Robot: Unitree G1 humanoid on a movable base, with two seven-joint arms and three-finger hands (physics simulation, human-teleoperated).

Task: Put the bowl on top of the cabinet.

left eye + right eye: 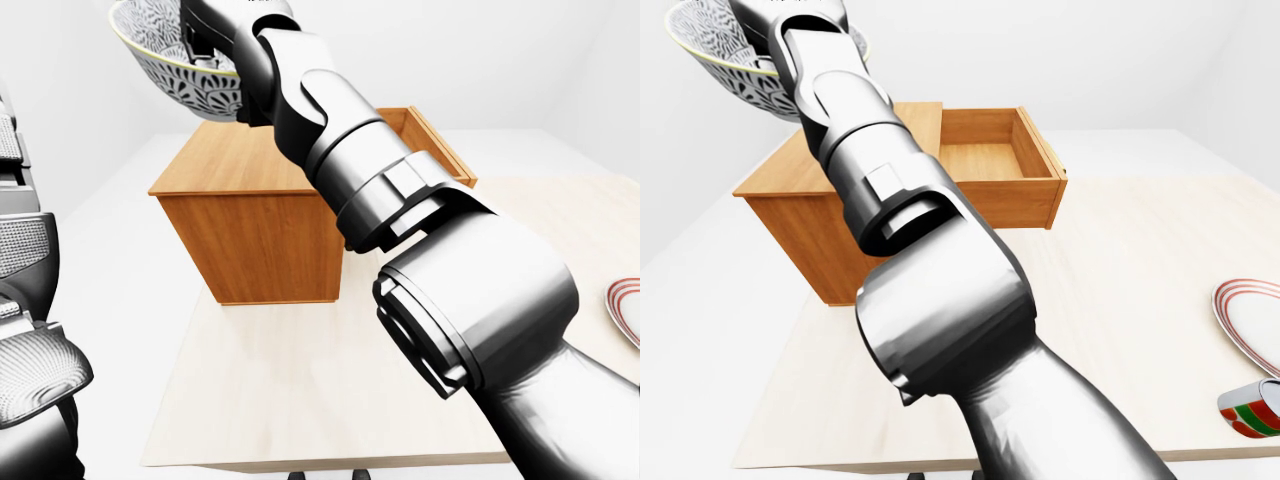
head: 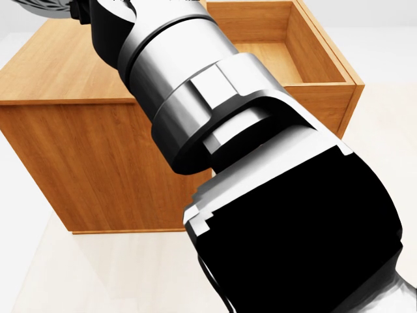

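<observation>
No legible text or markings anywhere.

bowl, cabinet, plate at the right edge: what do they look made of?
bowl: looks like glazed ceramic, white with a dense black pattern; could be printed plastic.
cabinet: wood or veneer, visible grain, satin orange-brown finish.
plate: likely glazed ceramic, glossy white with red rim rings.

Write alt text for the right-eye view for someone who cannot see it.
The robot's right hand holds a patterned bowl at top left, above a wooden cabinet with an open drawer. A red-striped plate and a cup sit on the table at right.
</observation>
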